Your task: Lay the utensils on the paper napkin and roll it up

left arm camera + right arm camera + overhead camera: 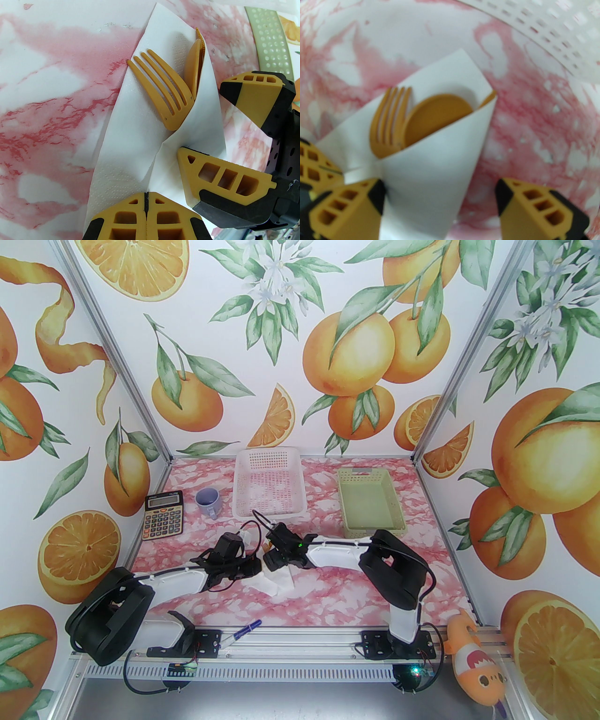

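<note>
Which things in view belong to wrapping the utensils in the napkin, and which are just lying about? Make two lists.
Belong to the job: fork, spoon, paper napkin.

Just lying about: calculator, mug, white basket, green basket, blue pen, toy fish.

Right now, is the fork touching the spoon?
Touching. The left wrist view shows the fork's edge lying against the spoon's bowl with no gap, both tucked under the napkin's fold.
</note>
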You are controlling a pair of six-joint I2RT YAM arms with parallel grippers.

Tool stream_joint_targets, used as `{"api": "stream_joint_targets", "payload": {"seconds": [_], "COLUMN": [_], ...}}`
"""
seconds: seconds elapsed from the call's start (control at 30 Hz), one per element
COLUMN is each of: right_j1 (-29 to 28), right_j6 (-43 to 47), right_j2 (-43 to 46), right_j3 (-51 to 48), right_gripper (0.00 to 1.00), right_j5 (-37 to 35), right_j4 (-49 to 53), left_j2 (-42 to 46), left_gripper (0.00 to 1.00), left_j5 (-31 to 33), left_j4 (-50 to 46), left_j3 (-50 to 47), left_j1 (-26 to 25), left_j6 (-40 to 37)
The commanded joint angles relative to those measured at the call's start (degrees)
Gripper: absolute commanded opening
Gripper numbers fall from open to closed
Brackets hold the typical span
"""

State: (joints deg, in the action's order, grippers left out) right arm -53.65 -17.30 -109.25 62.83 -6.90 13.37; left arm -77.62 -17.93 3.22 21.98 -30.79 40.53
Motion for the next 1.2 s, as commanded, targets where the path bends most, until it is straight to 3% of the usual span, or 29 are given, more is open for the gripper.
{"api": "stream_joint_targets", "payload": {"seconds": [0.0,0.17,0.47,0.73,1.17], "right_j1": [2.74,3.35,3.5,2.78,-2.82], "right_j6": [3.05,5.6,4.37,-1.6,-3.42], "right_j2": [0.39,0.99,3.39,8.61,5.41], "right_j3": [-3.09,-3.15,-1.4,-2.15,-3.83], "right_gripper": [0.71,0.69,0.64,0.78,0.86], "right_j5": [-5.75,-8.74,-2.89,6.48,1.48], "right_j4": [3.91,5.79,5.52,2.57,6.49], "left_j2": [1.54,2.55,1.53,0.68,0.54], "left_gripper": [0.0,0.0,0.0,0.0,0.0], "left_j5": [2.9,3.37,3.13,2.64,2.99], "left_j4": [-5.44,-6.03,-5.88,-4.69,-4.74], "left_j3": [-2.34,-2.64,-2.25,-2.11,-2.03], "left_j1": [0.42,0.38,0.38,0.4,0.38], "left_j6": [0.62,0.78,0.45,0.43,0.06]}}
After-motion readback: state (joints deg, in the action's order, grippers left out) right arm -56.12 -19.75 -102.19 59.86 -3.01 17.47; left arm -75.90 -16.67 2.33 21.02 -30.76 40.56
